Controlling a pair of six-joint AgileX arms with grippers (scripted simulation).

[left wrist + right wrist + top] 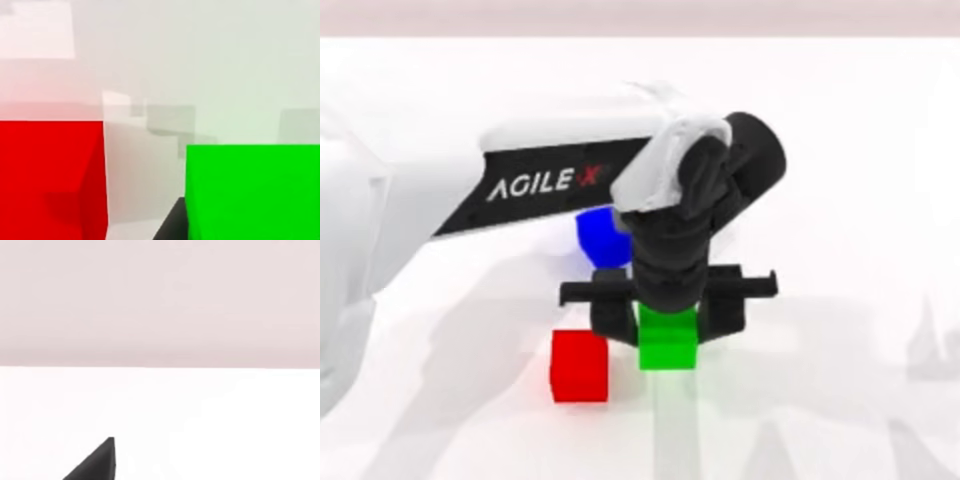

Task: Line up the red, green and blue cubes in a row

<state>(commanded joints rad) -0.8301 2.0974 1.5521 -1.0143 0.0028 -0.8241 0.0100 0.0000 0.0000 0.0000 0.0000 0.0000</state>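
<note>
My left gripper (667, 332) reaches down over the middle of the table and is shut on the green cube (667, 345), with one dark finger on each side of it. In the left wrist view a dark fingertip (175, 222) lies against the green cube (250, 192). The red cube (580, 366) sits on the table just left of the green one, a narrow gap between them; it also fills the near side of the wrist view as the red cube (50, 175). The blue cube (600, 236) lies farther back, partly hidden under the left arm. My right gripper (142, 462) is parked outside the top view, open.
The white left arm (550, 180) with its AgileX lettering spans the table's left and centre. The white table (840, 400) shows bare to the right of the cubes and in front of them.
</note>
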